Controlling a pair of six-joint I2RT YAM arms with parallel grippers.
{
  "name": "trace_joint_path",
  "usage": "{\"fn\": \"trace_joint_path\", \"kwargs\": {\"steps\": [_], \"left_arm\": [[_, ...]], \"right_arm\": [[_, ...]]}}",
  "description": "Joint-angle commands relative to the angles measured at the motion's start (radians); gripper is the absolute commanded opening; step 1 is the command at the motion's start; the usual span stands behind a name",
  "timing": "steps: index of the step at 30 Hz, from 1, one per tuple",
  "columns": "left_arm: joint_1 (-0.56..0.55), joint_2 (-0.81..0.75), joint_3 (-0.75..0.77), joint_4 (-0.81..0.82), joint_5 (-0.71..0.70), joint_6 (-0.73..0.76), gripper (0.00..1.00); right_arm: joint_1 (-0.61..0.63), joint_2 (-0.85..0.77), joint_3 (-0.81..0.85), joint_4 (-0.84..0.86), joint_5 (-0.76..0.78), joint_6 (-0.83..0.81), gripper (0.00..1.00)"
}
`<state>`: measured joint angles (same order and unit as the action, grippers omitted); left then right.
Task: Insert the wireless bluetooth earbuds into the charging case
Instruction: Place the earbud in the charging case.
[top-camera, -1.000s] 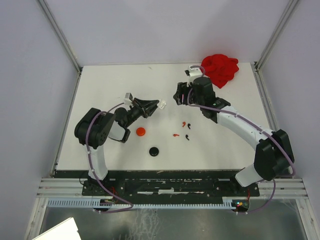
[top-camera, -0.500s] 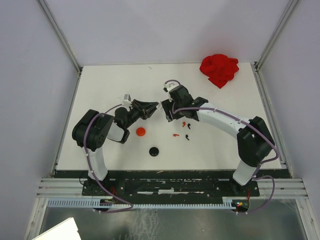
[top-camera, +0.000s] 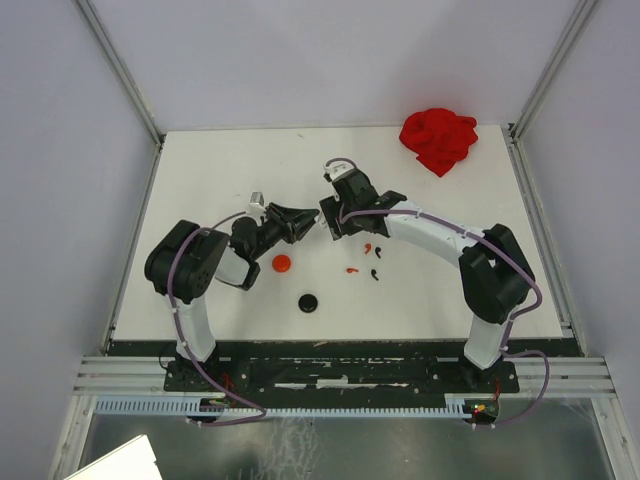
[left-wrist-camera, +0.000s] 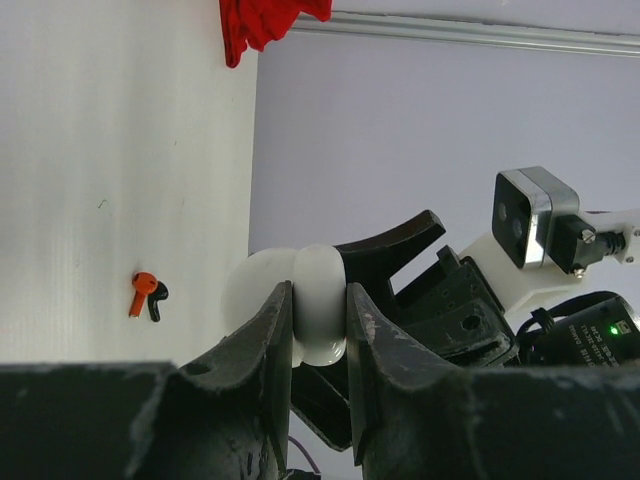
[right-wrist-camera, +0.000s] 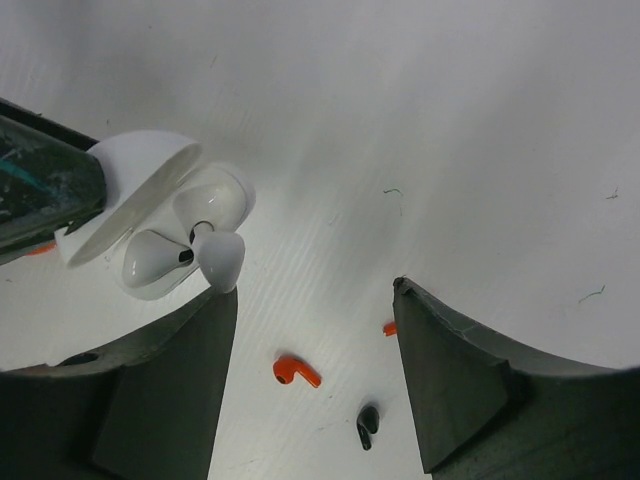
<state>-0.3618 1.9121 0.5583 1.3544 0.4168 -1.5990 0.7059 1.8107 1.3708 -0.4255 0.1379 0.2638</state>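
Note:
My left gripper is shut on the open white charging case, held off the table. In the right wrist view the case has its lid up and white earbuds in its wells, one standing proud. My right gripper is open and empty, its left finger right beside the case. A red earbud and a black earbud lie on the table below it. The top view shows red and black earbuds right of centre.
A red disc and a black disc lie in front of the left gripper. A crumpled red cloth sits at the back right corner. The white table is fenced by metal rails.
My right arm moved down and slightly leftward to the case. My left gripper kept hold of the case, shifting only slightly.

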Motion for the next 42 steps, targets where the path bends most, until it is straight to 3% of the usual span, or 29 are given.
{"fn": "trace_joint_path", "kwargs": {"steps": [1, 16, 24, 31, 35, 39, 42], "left_arm": [[-0.008, -0.053, -0.017, 0.034, -0.004, 0.053, 0.03], [-0.018, -0.066, -0.032, 0.048, 0.000, 0.043, 0.03], [-0.018, -0.071, -0.001, 0.027, -0.027, 0.023, 0.03], [-0.022, -0.070, 0.060, -0.043, -0.162, -0.060, 0.03], [-0.035, -0.062, 0.078, -0.104, -0.240, -0.138, 0.03], [-0.059, -0.050, 0.086, -0.147, -0.315, -0.232, 0.03], [-0.081, -0.050, 0.103, -0.203, -0.339, -0.283, 0.03]], "right_arm": [[-0.010, 0.005, 0.049, 0.043, 0.043, 0.015, 0.72], [-0.064, 0.003, 0.049, 0.079, 0.026, 0.023, 0.72], [-0.066, -0.053, -0.053, 0.139, 0.060, 0.015, 0.71], [-0.066, -0.188, -0.406, 0.582, -0.021, 0.027, 0.80], [-0.063, -0.177, -0.507, 0.801, -0.025, 0.034, 0.81], [-0.049, -0.136, -0.671, 1.223, -0.007, -0.013, 0.96], [-0.029, -0.094, -0.688, 1.333, 0.000, -0.070, 0.98]]}}
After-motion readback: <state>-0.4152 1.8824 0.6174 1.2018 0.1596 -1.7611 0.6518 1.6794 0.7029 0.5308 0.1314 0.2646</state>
